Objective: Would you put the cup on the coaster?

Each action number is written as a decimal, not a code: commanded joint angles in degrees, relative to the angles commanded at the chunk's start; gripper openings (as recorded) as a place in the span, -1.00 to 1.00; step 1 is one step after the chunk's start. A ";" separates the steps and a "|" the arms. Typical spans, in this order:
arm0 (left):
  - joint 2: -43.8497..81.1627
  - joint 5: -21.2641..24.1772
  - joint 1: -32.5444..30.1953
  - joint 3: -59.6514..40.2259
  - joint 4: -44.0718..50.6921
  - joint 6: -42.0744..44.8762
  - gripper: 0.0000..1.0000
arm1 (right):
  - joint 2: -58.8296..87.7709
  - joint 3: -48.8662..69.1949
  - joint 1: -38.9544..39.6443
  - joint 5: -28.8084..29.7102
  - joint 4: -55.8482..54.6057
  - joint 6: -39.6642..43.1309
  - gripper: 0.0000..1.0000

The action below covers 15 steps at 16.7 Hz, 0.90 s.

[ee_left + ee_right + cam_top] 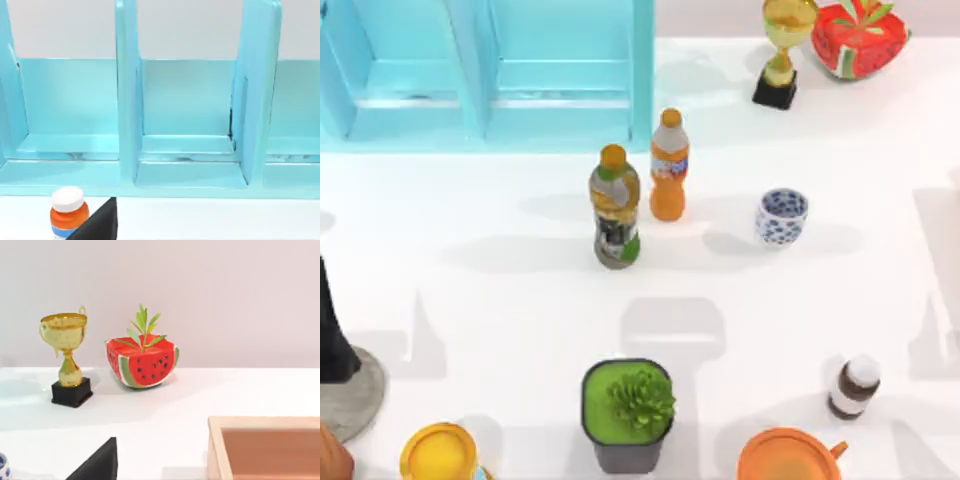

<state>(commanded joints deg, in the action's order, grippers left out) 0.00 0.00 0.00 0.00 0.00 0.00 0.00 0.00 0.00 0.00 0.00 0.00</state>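
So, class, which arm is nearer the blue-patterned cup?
Right, probably. The cup stands in the right half of the table, and the right wrist view catches its edge; the left wrist view faces the blue shelf at back left.

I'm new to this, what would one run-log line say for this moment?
cup: upright on table, right of the bottles, untouched | coaster: at table's left edge, partly under a dark object | placing: not done
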 joint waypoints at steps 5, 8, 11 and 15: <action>3.37 1.27 -2.61 -2.56 3.30 2.16 1.00 | 0.00 0.00 0.00 0.00 0.00 0.00 1.00; 11.87 3.13 -7.77 -9.28 10.47 6.99 1.00 | 0.00 0.00 0.00 0.00 0.00 0.00 1.00; 24.58 4.51 -14.01 -20.18 20.29 14.28 1.00 | 0.00 0.00 0.00 0.00 0.00 0.00 1.00; 47.02 6.12 -22.31 -40.73 34.58 25.28 1.00 | 0.00 0.00 0.00 0.00 0.00 0.00 1.00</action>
<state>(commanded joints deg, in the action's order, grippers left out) 47.02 6.12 -22.31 -40.73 34.58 25.28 0.00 0.00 0.00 0.00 0.00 0.00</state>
